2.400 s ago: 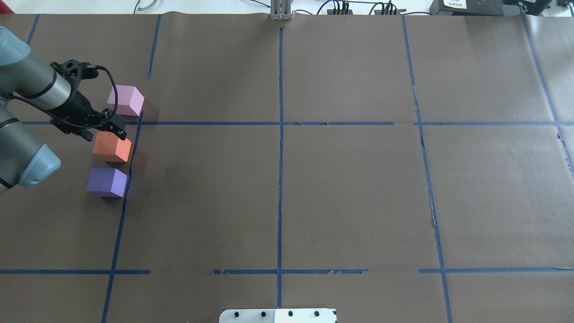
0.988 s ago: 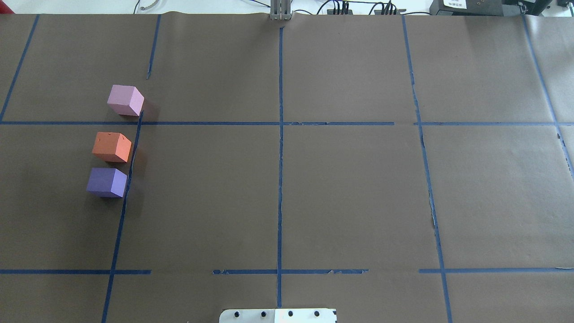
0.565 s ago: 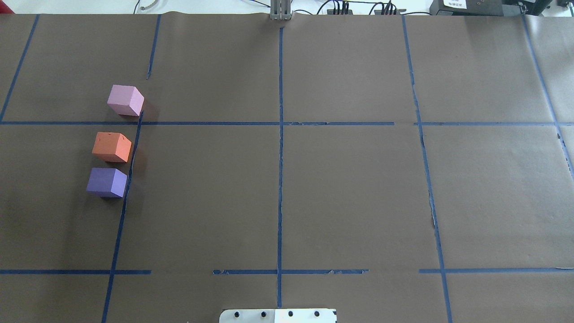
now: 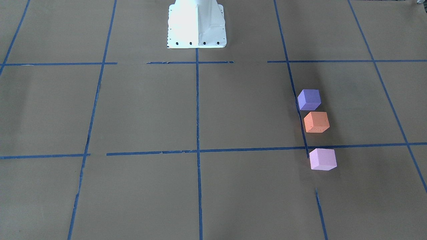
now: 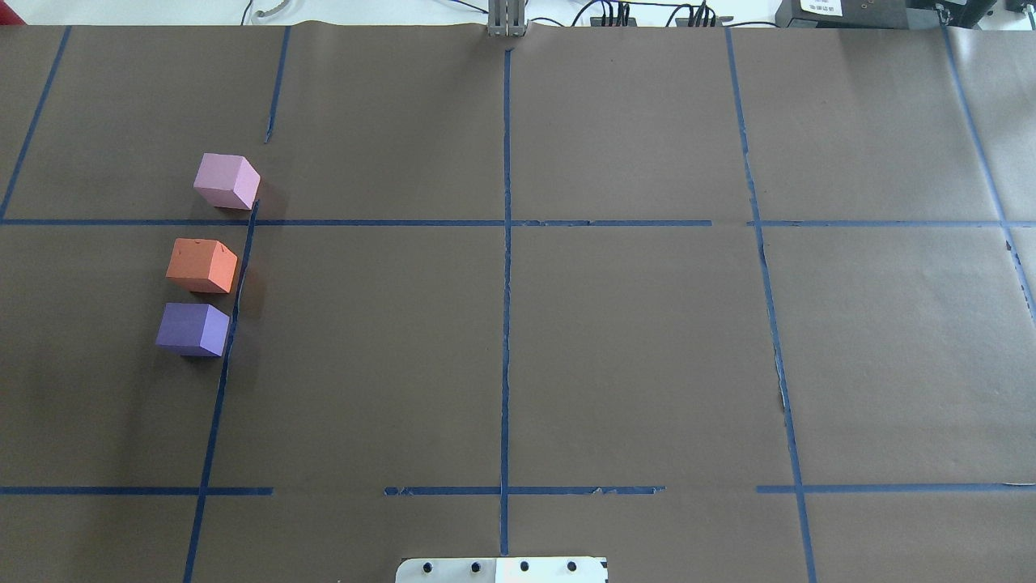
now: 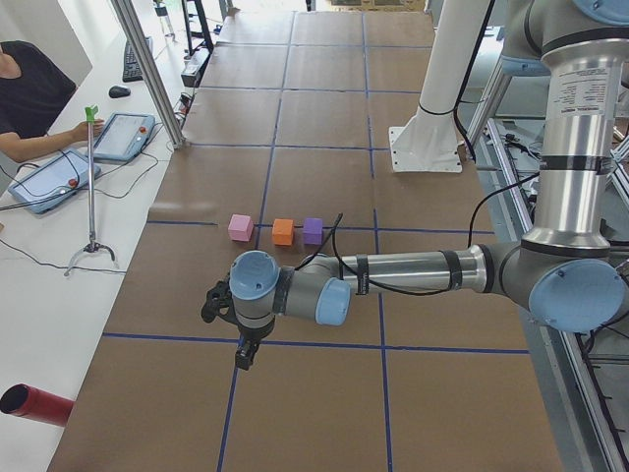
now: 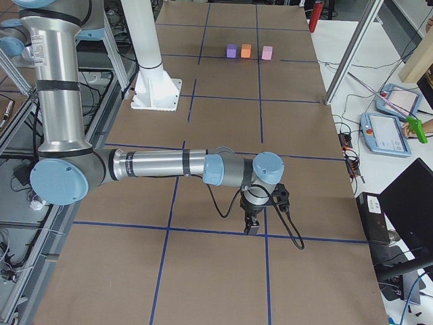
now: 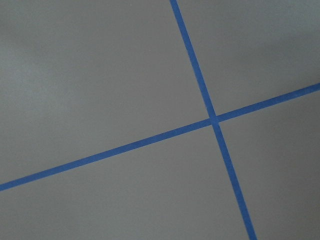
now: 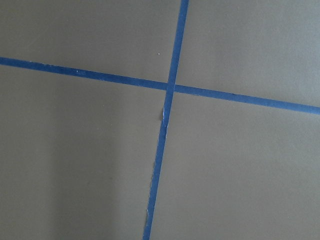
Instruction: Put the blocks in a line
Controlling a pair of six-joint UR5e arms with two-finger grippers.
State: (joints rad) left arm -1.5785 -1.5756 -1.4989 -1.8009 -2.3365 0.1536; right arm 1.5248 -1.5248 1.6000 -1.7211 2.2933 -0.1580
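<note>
Three cubes stand in a row by a blue tape line on the robot's left side: pink block [image 5: 227, 181], orange block [image 5: 201, 265], violet-blue block [image 5: 193, 329]. They also show in the front view: pink [image 4: 322, 159], orange [image 4: 316, 122], violet-blue [image 4: 309, 99]. The orange and violet-blue blocks are close together and the pink block stands a gap away. The left gripper [image 6: 243, 354] hangs over bare paper, well away from the blocks. The right gripper [image 7: 252, 229] is at the table's far right end. I cannot tell whether either is open or shut. Both wrist views show only paper and tape.
The white robot base [image 4: 196, 26] stands at the table's middle edge. Brown paper with a blue tape grid [image 5: 506, 243] covers the table. An operator [image 6: 29, 88] with tablets sits beyond the far edge. A red cylinder [image 6: 34, 405] lies off the table's end.
The left arm, which was over the orange block 2.4 s ago, has left the overhead view. The three blocks have not moved.
</note>
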